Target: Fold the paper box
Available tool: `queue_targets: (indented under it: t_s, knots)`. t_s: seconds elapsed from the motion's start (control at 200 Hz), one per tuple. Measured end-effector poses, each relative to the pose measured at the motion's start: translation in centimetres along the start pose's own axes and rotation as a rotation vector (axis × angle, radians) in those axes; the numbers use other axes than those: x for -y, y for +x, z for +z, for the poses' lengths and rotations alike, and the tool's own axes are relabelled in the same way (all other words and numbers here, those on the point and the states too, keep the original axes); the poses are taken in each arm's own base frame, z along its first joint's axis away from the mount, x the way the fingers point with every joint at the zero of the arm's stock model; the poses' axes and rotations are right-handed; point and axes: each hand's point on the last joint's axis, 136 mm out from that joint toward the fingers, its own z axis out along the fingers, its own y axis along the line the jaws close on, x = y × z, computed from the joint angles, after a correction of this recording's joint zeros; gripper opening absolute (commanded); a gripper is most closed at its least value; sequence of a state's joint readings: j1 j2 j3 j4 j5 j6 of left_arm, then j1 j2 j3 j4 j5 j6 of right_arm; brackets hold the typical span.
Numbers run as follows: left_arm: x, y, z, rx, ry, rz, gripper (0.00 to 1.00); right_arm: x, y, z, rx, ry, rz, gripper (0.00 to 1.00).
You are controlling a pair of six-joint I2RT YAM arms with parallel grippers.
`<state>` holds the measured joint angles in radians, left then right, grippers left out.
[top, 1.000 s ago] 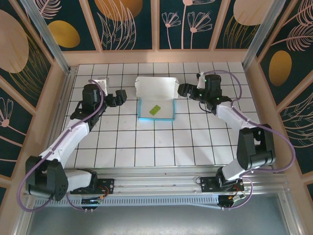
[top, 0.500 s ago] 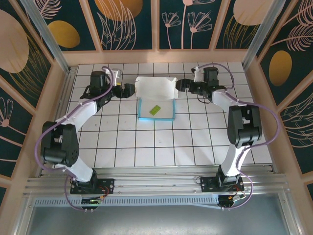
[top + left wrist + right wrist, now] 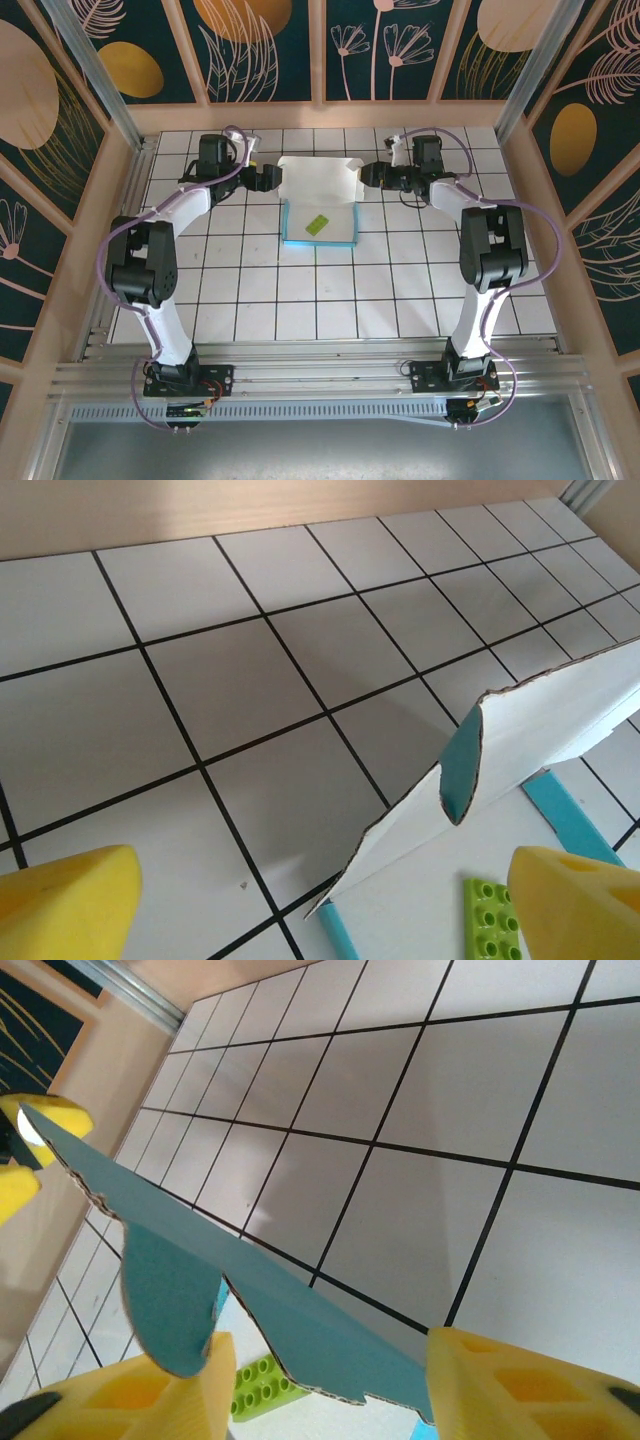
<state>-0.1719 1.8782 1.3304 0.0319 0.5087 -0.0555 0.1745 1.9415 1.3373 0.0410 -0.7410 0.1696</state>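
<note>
The paper box (image 3: 318,205) lies open at the back middle of the tiled table. Its white lid flap (image 3: 318,178) stands up, teal on its back face (image 3: 300,1305). A small green brick (image 3: 317,224) rests inside the box. My left gripper (image 3: 269,180) is at the flap's left end, jaws wide open; the flap's corner (image 3: 520,730) reaches in between the yellow fingertips (image 3: 65,905) without touching them. My right gripper (image 3: 367,177) straddles the flap's right end. Its jaws are partly closed, and one finger (image 3: 150,1400) touches the curved side tab (image 3: 165,1305).
Wooden walls (image 3: 320,115) close in just behind both grippers and at the sides (image 3: 520,180). Bare white tiles (image 3: 320,300) stretch from the box toward the arm bases.
Both arms swung back toward the rear wall and in to the ends of the raised flap. The right jaws have narrowed around the flap's end; the left jaws stay wide.
</note>
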Motion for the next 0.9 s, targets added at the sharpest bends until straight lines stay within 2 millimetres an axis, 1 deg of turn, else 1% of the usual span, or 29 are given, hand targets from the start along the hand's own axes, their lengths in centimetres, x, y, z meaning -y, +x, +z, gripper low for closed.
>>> queue_targets:
  t_s: [0.16, 0.275, 0.375, 0.405, 0.556, 0.686, 0.771, 0.901]
  knots:
    - [-0.1, -0.9, 1.0, 0.003, 0.02, 0.004, 0.84, -0.2, 0.1, 0.2, -0.002, -0.013, 0.006, 0.45]
    - [-0.1, -0.7, 1.4, -0.005, 0.036, -0.002, 0.7, -0.2, 0.0, 0.2, 0.0, -0.015, 0.008, 0.44]
    - [0.1, -0.3, 1.5, -0.017, 0.054, -0.012, 0.64, -0.2, 0.0, 0.2, 0.0, -0.015, 0.011, 0.43]
    - [0.2, -0.3, 1.5, -0.019, 0.06, -0.015, 0.61, -0.2, 0.0, 0.2, 0.0, -0.015, 0.014, 0.43]
    - [0.6, -0.1, 1.5, -0.025, 0.087, -0.033, 0.44, -0.3, 0.1, 0.3, -0.003, -0.016, 0.017, 0.38]
    - [0.8, -0.1, 1.5, -0.026, 0.094, -0.04, 0.36, -0.6, 0.4, 0.6, -0.007, -0.018, 0.029, 0.34]
    - [1.0, -0.1, 1.6, -0.028, 0.1, -0.045, 0.32, -0.4, 0.7, 0.7, -0.008, -0.007, 0.046, 0.33]
    - [1.4, 0.3, 1.7, -0.036, 0.114, -0.054, 0.31, 0.1, 1.5, 0.9, -0.015, 0.01, 0.076, 0.33]
